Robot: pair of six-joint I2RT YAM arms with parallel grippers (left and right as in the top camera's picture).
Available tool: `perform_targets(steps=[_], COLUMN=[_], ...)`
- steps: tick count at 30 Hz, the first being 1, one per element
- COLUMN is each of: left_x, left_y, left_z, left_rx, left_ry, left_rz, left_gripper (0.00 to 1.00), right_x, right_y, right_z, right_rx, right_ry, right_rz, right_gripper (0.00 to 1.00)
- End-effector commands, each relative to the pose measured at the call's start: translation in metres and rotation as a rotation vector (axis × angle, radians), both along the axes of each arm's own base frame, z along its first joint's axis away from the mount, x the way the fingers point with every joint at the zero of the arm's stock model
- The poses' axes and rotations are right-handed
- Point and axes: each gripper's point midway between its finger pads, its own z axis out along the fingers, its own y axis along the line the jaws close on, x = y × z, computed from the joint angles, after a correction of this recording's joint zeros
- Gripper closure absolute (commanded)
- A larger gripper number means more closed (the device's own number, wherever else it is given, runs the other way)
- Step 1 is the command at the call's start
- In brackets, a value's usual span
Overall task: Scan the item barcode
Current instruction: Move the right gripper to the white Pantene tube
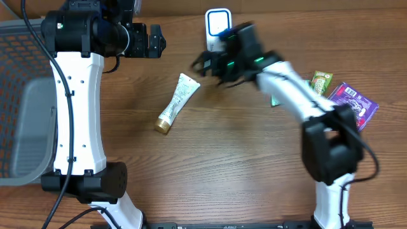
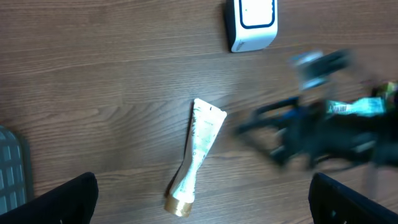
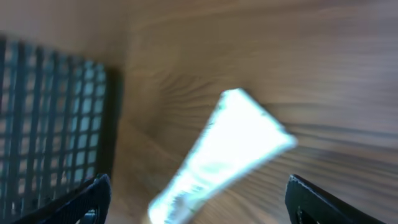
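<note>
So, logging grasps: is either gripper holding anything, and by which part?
Nothing is held. The tube lies loose on the table; left gripper and right gripper are both open.

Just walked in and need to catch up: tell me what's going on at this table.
Two robot arms are set to scan a barcode. The tube lies flat on the table, and neither arm holds it. The right gripper, blurred, is open just right of it, near the scanner. The left gripper is open and empty, up left of the tube. Packets lie at the right.
</note>
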Motion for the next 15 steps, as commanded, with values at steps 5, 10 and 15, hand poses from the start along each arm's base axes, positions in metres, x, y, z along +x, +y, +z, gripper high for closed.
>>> perform_targets(steps=[5,10,15], left_x=[-0.001,-0.001,-0.001], left_y=[-0.004,-0.004,-0.004], left_z=[0.007,0.007,0.007], left_rx=[-0.016,-0.016,-0.016], left_ry=[-0.016,-0.016,-0.016], left_rz=[0.003,0.003,0.003], left_gripper=[0.00,0.00,0.00], right_x=[-0.036,-0.060,-0.071], right_y=[0.072,0.103,0.106], right_z=[-0.024,-0.036,-0.047], right_rx=[-0.011,0.000,-0.028], right_ry=[0.011,0.005,0.036], right_rz=[-0.002,0.060,0.076], right_gripper=[0.23,0.24,0.23])
